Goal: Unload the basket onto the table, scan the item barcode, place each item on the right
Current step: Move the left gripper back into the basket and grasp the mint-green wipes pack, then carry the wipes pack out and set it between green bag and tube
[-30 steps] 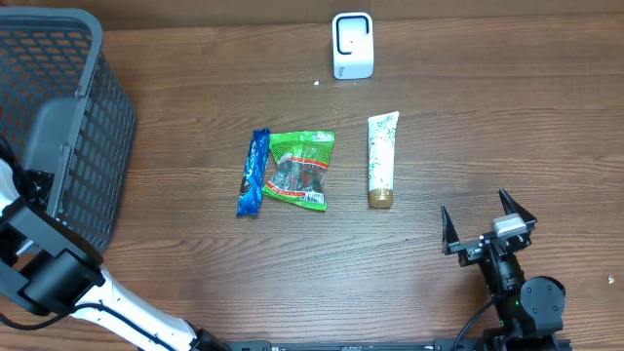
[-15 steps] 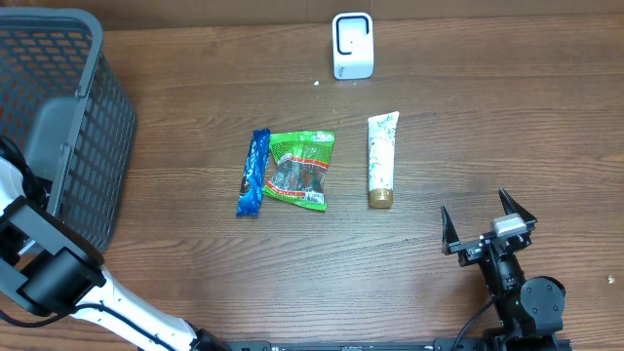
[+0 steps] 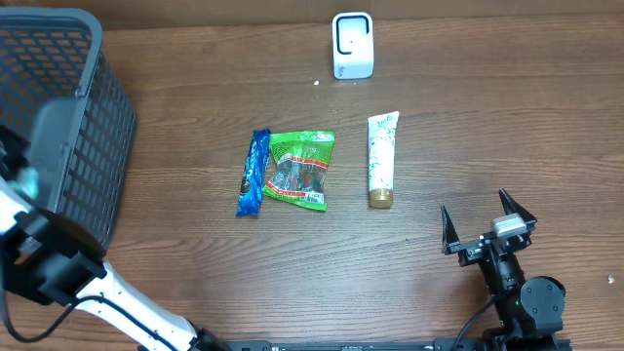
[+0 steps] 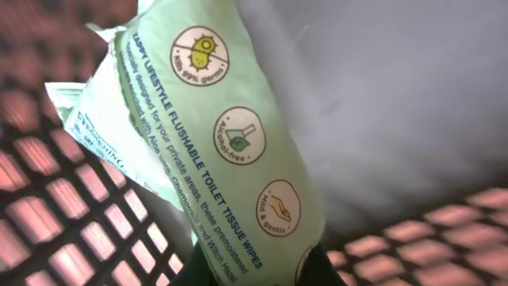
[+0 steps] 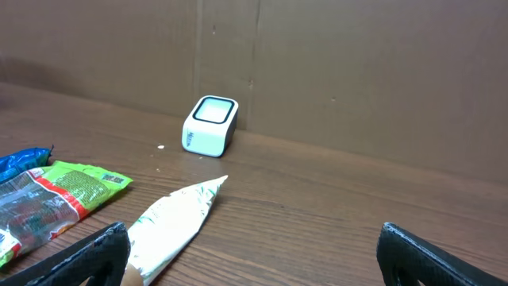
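The scan is not yet made: the wipes pack [image 4: 230, 151] is only gripped inside the basket [image 3: 97, 107], and it is judged that it must be lifted out, carried to the scanner [image 3: 352, 44] at the table's far edge and its barcode, unseen on the face in view, shown there. The left gripper [image 4: 305, 274] is clenched on the pack's lower end, the pack rising tilted from the jaws. The right gripper [image 3: 474, 205] is spread wide and empty, well apart from the basket
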`<state>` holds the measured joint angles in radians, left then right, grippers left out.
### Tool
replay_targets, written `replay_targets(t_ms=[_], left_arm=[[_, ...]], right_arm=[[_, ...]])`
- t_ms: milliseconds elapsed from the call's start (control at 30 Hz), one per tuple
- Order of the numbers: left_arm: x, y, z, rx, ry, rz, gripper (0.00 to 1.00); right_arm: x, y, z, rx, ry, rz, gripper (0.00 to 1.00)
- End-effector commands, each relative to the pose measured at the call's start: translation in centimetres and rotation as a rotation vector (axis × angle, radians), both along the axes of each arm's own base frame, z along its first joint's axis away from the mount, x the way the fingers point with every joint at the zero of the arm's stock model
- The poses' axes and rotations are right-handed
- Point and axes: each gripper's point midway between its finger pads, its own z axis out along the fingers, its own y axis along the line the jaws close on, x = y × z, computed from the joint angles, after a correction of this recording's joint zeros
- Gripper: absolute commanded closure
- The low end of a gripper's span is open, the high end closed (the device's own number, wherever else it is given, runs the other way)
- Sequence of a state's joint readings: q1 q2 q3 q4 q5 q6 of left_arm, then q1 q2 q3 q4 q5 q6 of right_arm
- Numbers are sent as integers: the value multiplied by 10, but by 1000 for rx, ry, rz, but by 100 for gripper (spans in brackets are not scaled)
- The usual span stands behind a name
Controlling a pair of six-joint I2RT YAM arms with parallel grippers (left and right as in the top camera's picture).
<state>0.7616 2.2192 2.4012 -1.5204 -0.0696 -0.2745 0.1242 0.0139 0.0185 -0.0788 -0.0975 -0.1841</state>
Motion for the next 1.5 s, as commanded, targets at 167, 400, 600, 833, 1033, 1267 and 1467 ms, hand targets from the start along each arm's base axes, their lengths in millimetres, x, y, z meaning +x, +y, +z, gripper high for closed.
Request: replay_targets(t_ms=[167, 400, 600, 833, 1033, 1267, 1467], left_arm=[[36, -69, 163, 207, -373, -235, 96], [31, -164, 235, 282, -525, -499, 96], [45, -250, 243, 210, -586, -756, 96], [63, -383, 184, -3, -446, -1099, 96], [52, -498, 97, -177, -207, -1349, 96], [33, -575, -6, -220, 42, -1549, 96], [23, -591, -75, -226, 214, -1495, 96]], right_arm=[[0, -2, -1, 0, -6, -8, 0], [0, -2, -1, 0, -6, -8, 0], [0, -2, -1, 0, -6, -8, 0], [0, -2, -1, 0, -6, -8, 0], [0, -2, -1, 0, -6, -8, 0], [0, -2, -1, 0, -6, -8, 0], [0, -2, -1, 1, -6, -8, 0]])
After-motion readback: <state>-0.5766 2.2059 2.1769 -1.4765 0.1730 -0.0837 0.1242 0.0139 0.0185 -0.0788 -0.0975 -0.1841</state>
